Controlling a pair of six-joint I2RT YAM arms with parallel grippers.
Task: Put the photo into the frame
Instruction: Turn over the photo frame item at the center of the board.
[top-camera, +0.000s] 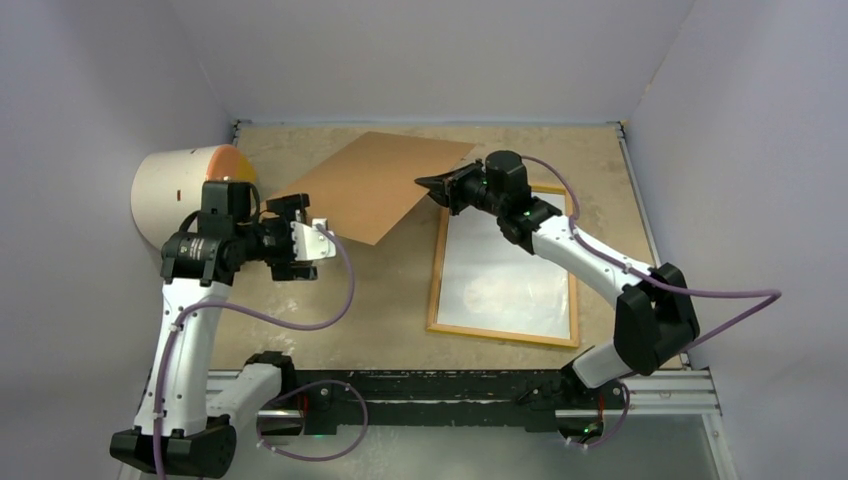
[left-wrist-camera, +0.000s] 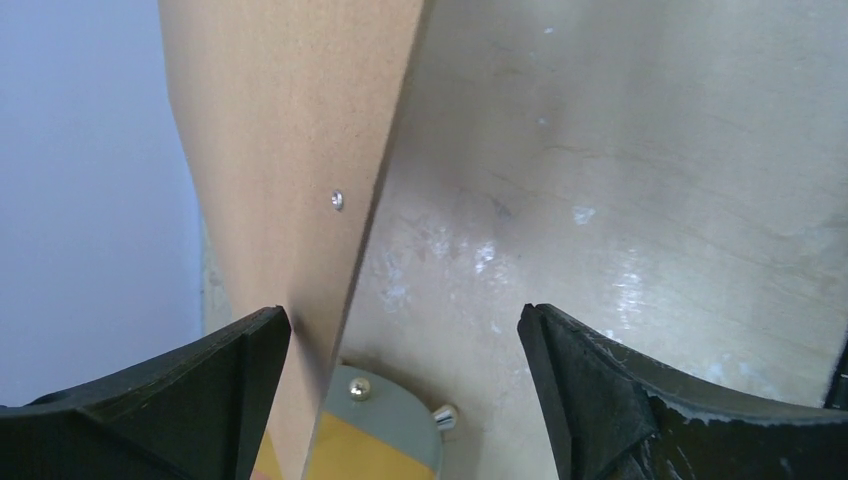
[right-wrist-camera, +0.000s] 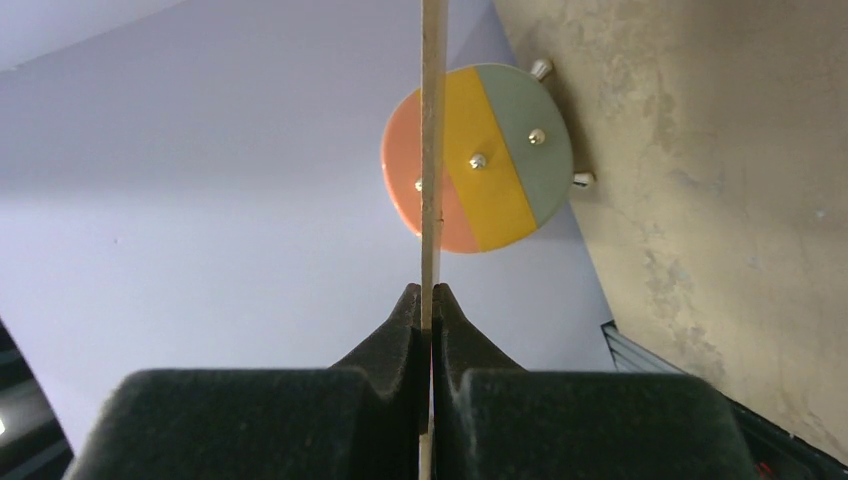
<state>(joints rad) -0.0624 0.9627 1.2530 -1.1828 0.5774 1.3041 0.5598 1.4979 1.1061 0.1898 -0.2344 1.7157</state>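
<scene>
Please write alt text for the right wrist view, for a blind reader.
The right hand pinches a thin brown board, seen edge-on. Behind it is a round disc striped orange, yellow and grey-green, with metal studs.

Pale lilac walls (top-camera: 420, 60) closed in the table (top-camera: 390, 290) on its left, far and right sides. The tabletop was beige, scuffed and blotchy, with soft patches of glare under even light. A dark metal rail (top-camera: 450, 385) ran along the near edge.
</scene>
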